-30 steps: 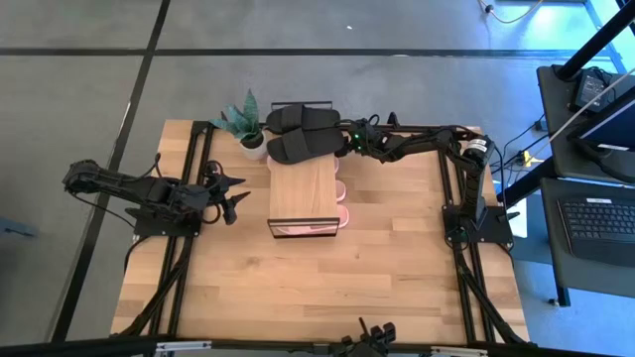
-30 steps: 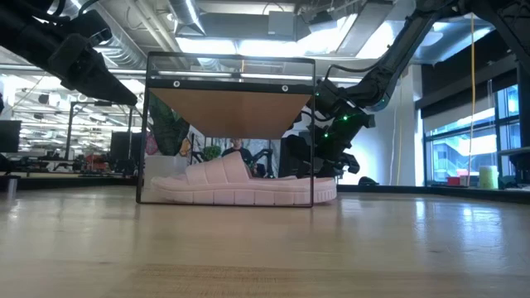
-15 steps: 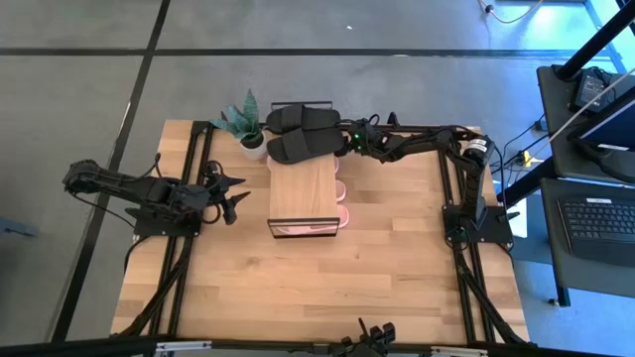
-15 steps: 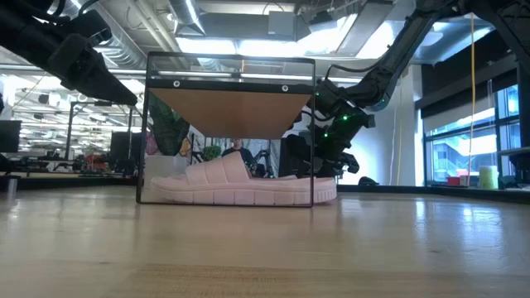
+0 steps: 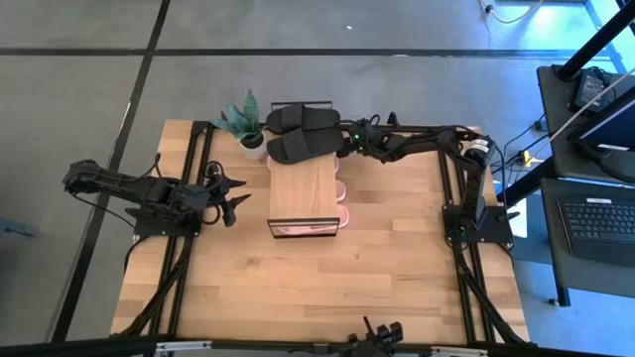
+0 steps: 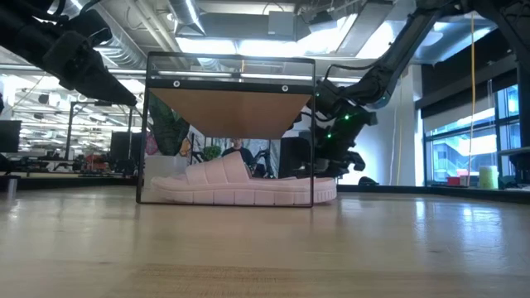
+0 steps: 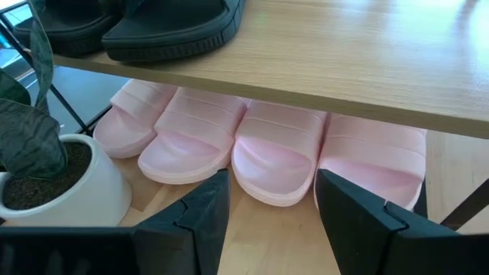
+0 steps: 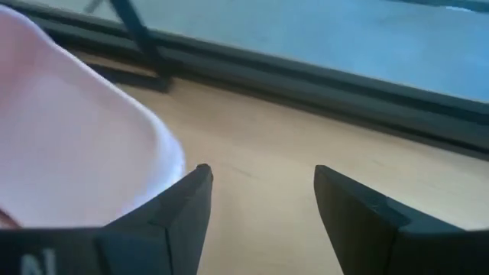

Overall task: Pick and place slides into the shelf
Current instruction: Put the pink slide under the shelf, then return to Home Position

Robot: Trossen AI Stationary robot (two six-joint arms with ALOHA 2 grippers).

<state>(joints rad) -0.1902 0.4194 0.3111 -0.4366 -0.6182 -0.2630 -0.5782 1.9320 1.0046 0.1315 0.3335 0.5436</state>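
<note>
At the left of the high view, your left gripper [image 5: 236, 194] was open and held nothing. In the middle, the black slides [image 5: 301, 133] lay on the shelf [image 5: 303, 188], with pink slides [image 7: 275, 149] underneath. Your right gripper [image 5: 349, 141], open and empty, sat just right of the black pair.

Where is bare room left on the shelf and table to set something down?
Free: the shelf top's near half, and the table in front of it. Crowded: black slides fill the top's far end, four pink slides pack the space underneath, potted plant beside.

The shelf [image 5: 303, 188] hides most pink slides [image 5: 340, 204].
</note>
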